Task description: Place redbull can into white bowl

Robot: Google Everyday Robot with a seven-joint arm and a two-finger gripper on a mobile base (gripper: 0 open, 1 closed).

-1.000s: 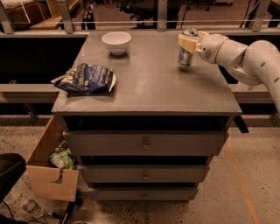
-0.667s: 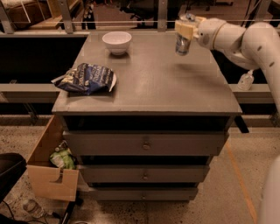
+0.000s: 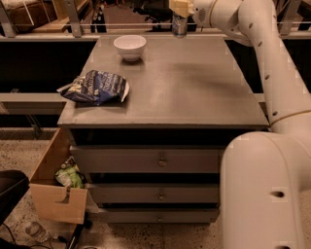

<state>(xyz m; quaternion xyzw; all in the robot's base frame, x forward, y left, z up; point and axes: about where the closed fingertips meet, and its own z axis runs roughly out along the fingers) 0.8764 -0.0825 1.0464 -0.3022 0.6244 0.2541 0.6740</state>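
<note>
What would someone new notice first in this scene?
The big white robot arm fills the right side, its gripper holding the redbull can above the far edge of the grey table. On it, the white bowl sits far left, with a crumpled dark blue snack bag nearer, at the left edge.

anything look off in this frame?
Only the crumpled snack bag: it overhangs the left edge of the cabinet top. The white bowl sits upright, and the gripper holds the redbull can upright near the far edge, right of the bowl.
</note>
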